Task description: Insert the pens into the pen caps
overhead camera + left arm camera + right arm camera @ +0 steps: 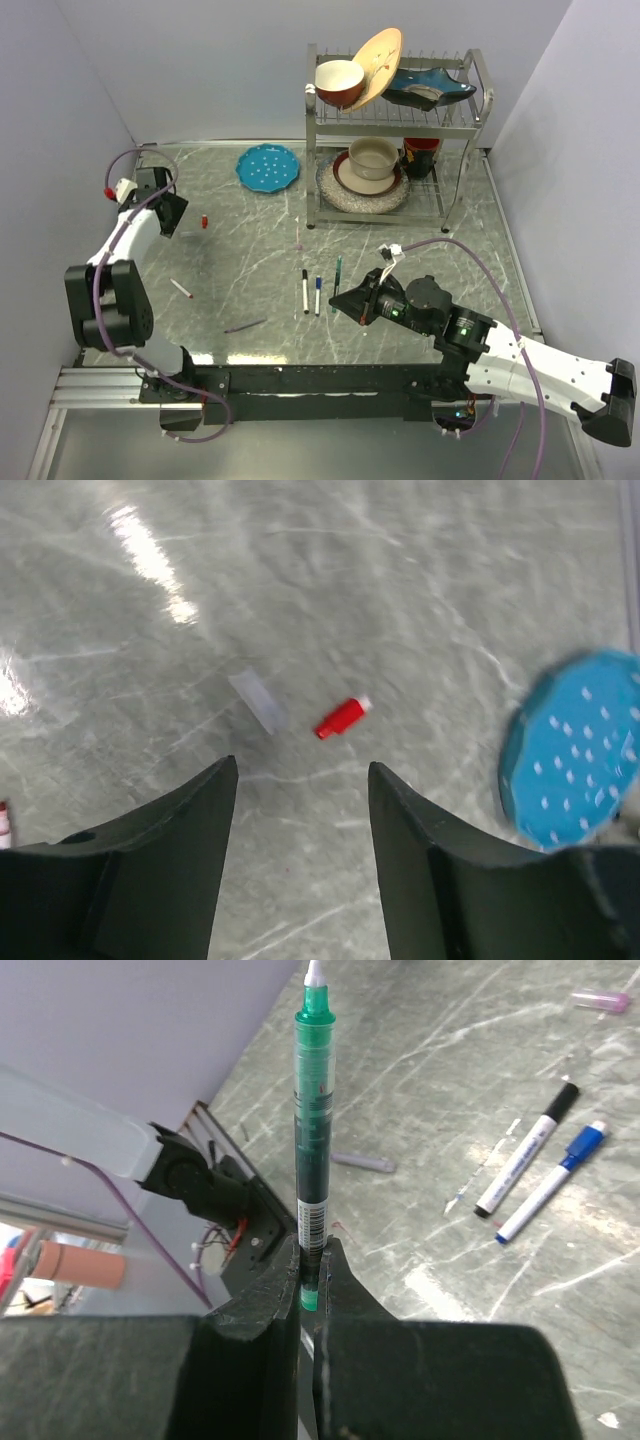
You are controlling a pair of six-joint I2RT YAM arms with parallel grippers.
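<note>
My right gripper is shut on the dark green pen, which sticks straight out from the fingers with its white tip bare. In the top view this gripper is just right of the black-ended pen and the blue-ended pen, which lie side by side on the table. Both also show in the right wrist view: the black-ended pen and the blue-ended pen. My left gripper is open and empty, above the table a little short of the red cap. The red-ended pen lies at the left. Other caps are not made out.
A blue plate lies at the back, and in the left wrist view it is on the right. A dish rack with bowls and plates stands at the back right. A thin dark stick lies near the front. A small clear piece lies beside the red cap.
</note>
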